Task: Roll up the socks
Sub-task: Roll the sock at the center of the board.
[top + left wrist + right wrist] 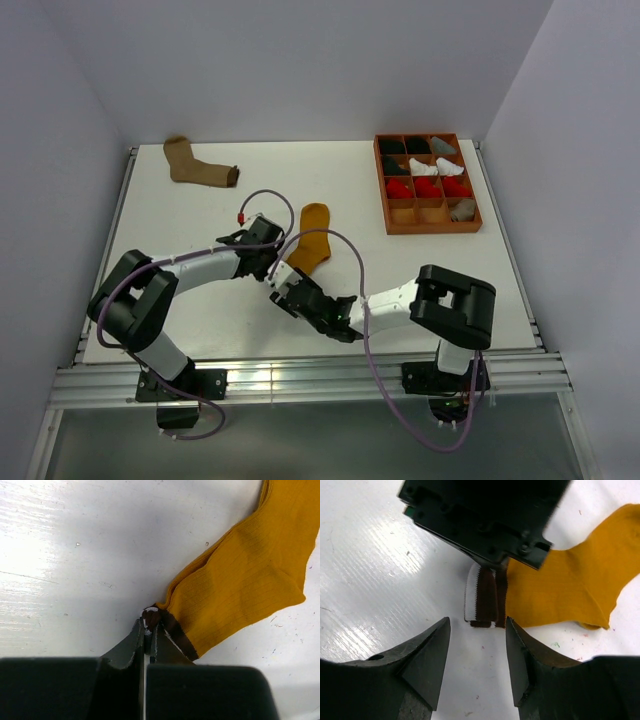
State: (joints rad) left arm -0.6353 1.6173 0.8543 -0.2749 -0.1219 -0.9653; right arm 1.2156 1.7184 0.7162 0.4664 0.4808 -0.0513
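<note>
Arms: two, bases at the bottom of the top view, both reaching toward the centre of the frame.
Right end effector (478, 621): one, fingers spread wide, low over the table (200, 220), with the striped cuff (485, 597) just beyond the gap between them and not touched.
Left end effector (149, 625): one, fingers pressed together, pinching that cuff at its edge.
Mustard sock (312, 235): one, lying flat at the centre of the top view, cuff toward the bottom of the frame and foot toward the top.
Tan sock (190, 165): one, flat in the upper left of the frame with its dark cuff to the right, well apart from both arms.
Socks in sight: two.
Tray (432, 229): one, upper right, split into twelve compartments.
Rolled bundles in the tray: three red (428, 187) and two white (430, 167) in the middle rows, one grey (463, 209) in the nearest row; dark ones in the far rows, number unclear.
</note>
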